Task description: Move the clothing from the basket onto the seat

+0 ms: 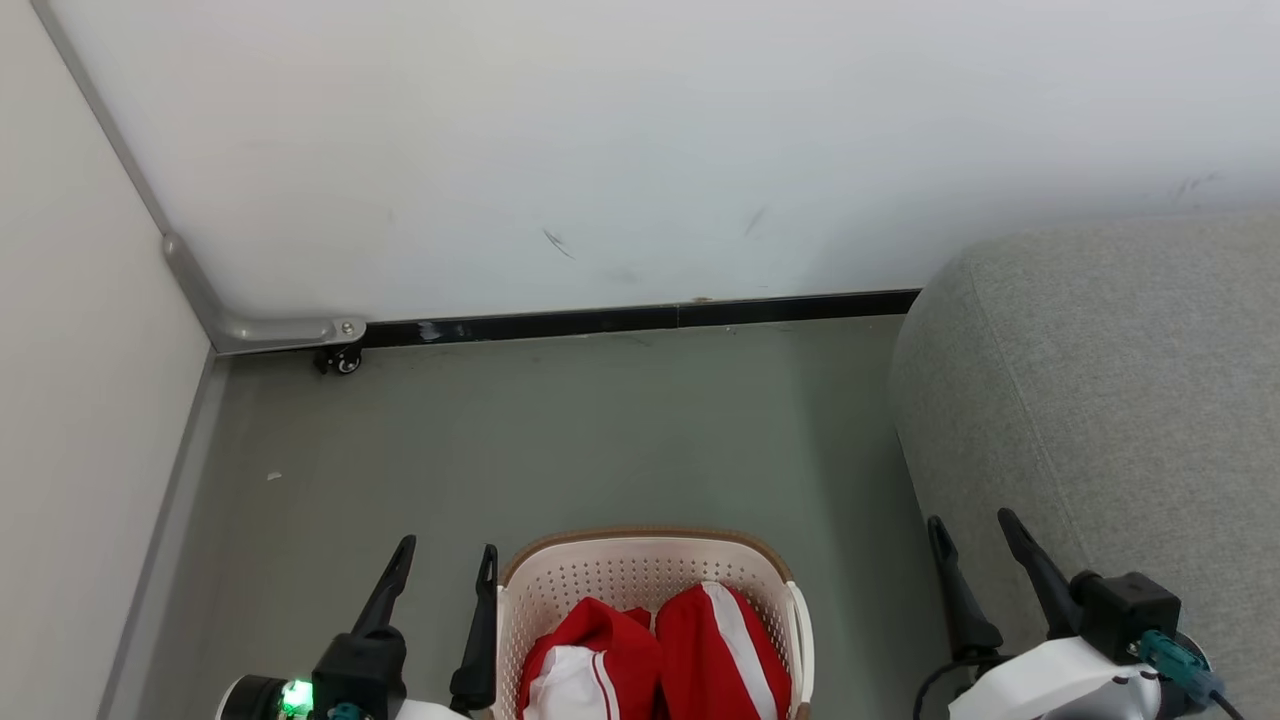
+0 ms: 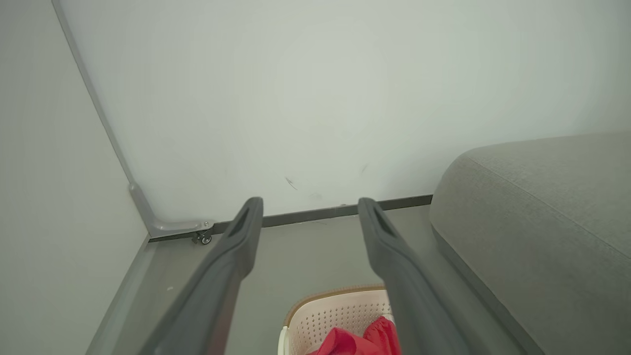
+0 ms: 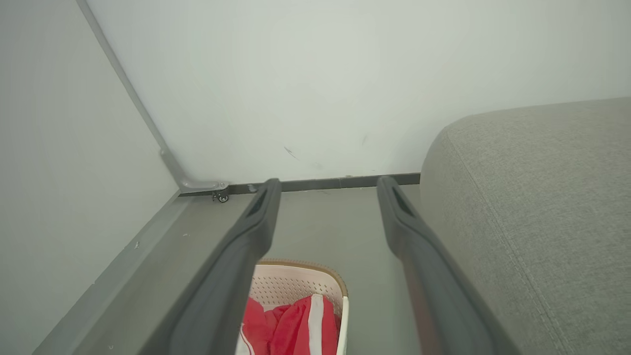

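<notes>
Both pairs of my fingers stand spread wide with nothing between them. My left gripper (image 1: 447, 550) points forward, its inner finger just beside the outside wall of the laundry basket (image 1: 600, 585). My right gripper (image 1: 970, 522) hangs well off on the basket's other side, its outer finger near the rounded edge of the grey sofa seat (image 1: 1100, 400). The clothing (image 1: 650, 655) sits inside the basket, lower than my fingers and nearer my wrists than my fingertips, in the gap between my two grippers. It is two red humps side by side: one toward my left fingers with a broad white panel, and one toward my right fingers with a white stripe down it. I judge this fabric soft, light and limp. It should crumple under a pinch instead of resisting, and whatever I do not hold will likely hang and trail. I would take hold at the raised crest of one hump, where the cloth is bunched thick, closing deep enough to trap several layers. The two garments touch, so lifting one may drag the other, and a dangling part could catch on the basket's brown rim on the way across to the seat beyond my right fingers.
</notes>
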